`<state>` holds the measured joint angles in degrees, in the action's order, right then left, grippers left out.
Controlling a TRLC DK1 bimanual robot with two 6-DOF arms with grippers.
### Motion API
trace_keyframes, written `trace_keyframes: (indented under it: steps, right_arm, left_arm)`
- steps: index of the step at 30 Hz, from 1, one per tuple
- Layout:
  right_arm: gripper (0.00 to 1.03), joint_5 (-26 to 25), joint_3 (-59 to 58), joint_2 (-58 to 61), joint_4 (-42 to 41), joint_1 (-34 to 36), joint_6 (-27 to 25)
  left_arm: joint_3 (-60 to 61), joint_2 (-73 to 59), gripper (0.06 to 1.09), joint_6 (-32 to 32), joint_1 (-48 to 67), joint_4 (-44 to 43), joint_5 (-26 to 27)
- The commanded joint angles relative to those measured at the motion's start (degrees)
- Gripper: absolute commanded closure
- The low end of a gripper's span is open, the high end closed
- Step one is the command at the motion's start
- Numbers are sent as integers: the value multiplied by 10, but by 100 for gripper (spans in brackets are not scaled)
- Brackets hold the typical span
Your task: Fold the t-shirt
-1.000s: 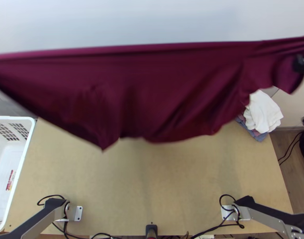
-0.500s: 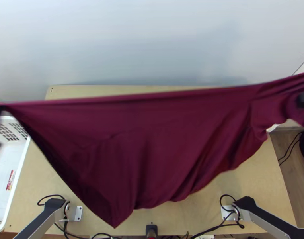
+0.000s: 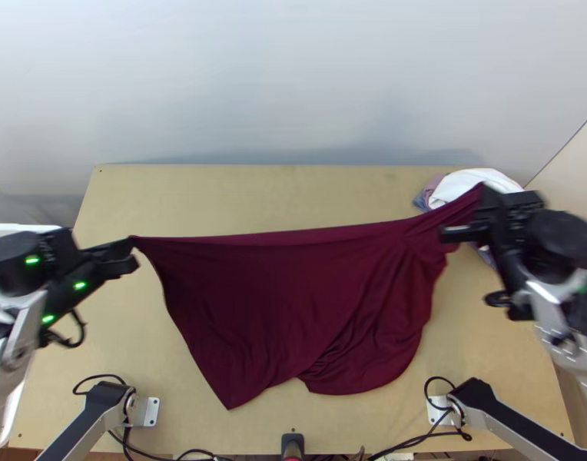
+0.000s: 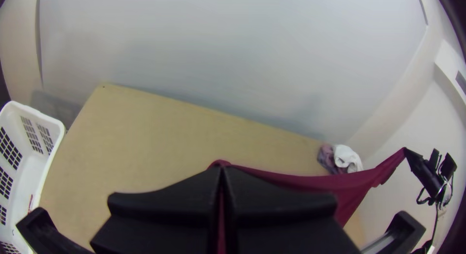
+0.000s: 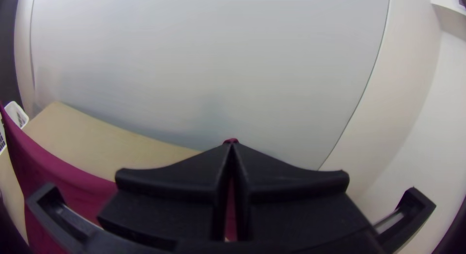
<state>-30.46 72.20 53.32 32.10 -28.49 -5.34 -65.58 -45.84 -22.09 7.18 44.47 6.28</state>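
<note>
T-shirt [image 3: 278,300], maroon, smooth, taut-edged

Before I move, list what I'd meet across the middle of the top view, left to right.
Left gripper, pinching one end of the cloth → maroon t-shirt, hanging in folds from a stretched upper edge → right gripper, pinching the other end.

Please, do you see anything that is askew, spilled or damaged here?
Nothing looks spilled or damaged. Only the t-shirt, stretched between the left claw and the right claw, looks askew: its lower edge is uneven, pointed at left, rounded and creased at right.
</note>
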Motion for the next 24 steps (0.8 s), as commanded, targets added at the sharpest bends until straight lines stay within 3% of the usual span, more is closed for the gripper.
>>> trace_keyframes:
  steps: [1, 6, 11, 16, 17, 21, 24]
  right_arm:
    - [100, 33, -123, 32, -87, 44, 27]
    - [100, 51, -132, 105, -126, 88, 71]
    - [100, 52, -138, 167, -166, 97, 82]
    - [100, 52, -140, 216, -189, 98, 98]
    - [100, 52, -140, 223, -192, 99, 99]
    - [100, 52, -142, 238, -197, 99, 99]
    - [100, 52, -137, 246, -199, 99, 98]
  left_arm:
    - [162, -29, 105, -1, 12, -137, -40]
    - [207, -120, 105, -3, 27, -248, -64]
    - [200, -235, 104, -3, 42, -356, -88]
    - [143, -342, 102, -6, 38, -392, -97]
    - [137, -358, 93, -7, 36, -400, -101]
    - [109, -403, 38, -12, 28, -389, -103]
    - [82, -406, 18, -31, 29, -327, -96]
